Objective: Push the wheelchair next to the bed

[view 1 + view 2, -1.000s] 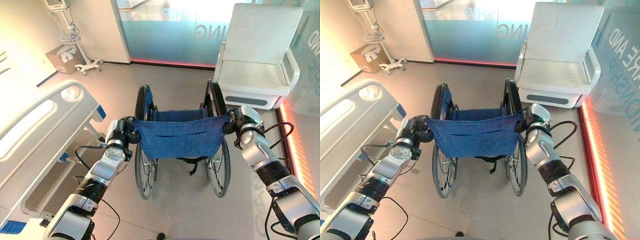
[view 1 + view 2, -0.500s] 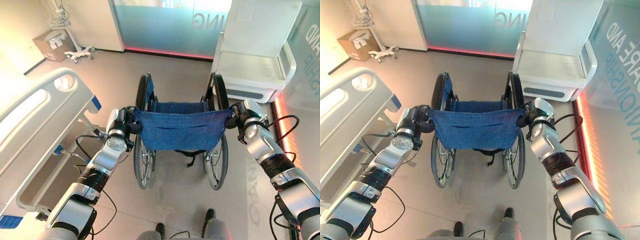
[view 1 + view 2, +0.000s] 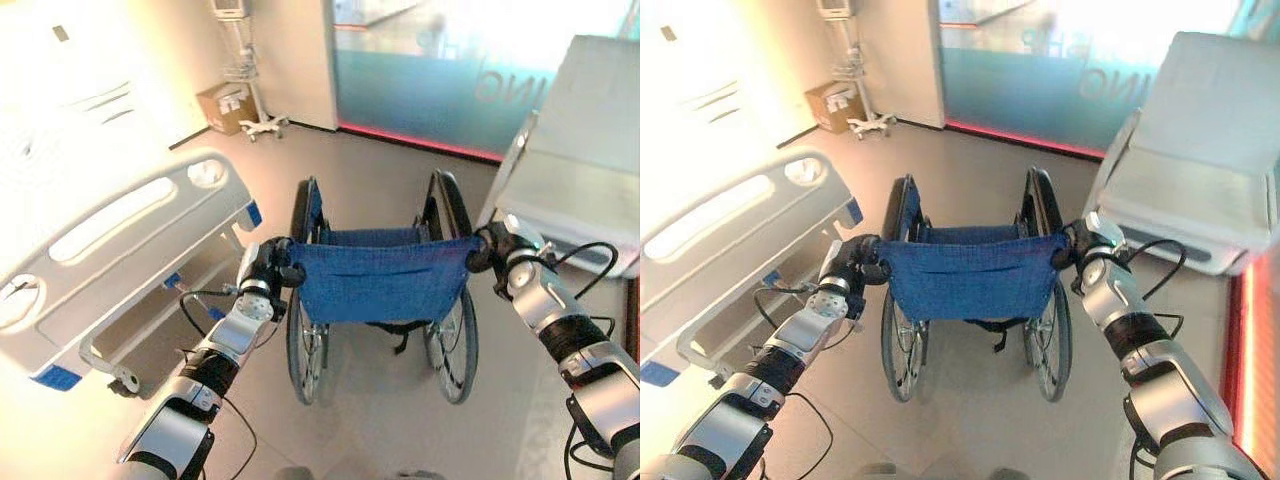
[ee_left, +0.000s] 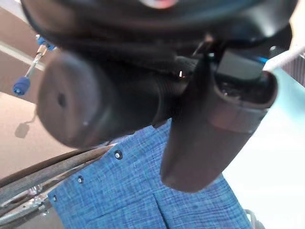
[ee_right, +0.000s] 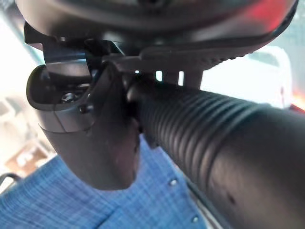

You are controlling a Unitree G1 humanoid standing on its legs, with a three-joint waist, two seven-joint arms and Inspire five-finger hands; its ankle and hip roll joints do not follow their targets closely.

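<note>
Mid-push: left robot hand [image 3: 262, 272] and right robot hand [image 3: 497, 243] each curl around a wheelchair [image 3: 380, 280] push grip; next, steer left toward the hospital bed [image 3: 110, 260].

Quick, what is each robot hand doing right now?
Left hand: closed around the wheelchair's left push handle.
Right hand: closed around the right push handle.

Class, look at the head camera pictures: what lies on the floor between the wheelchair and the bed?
Bare floor separates the wheelchair from the bed; the left hand, on the wheelchair's handle, reaches across that gap in the left eye view.
</note>
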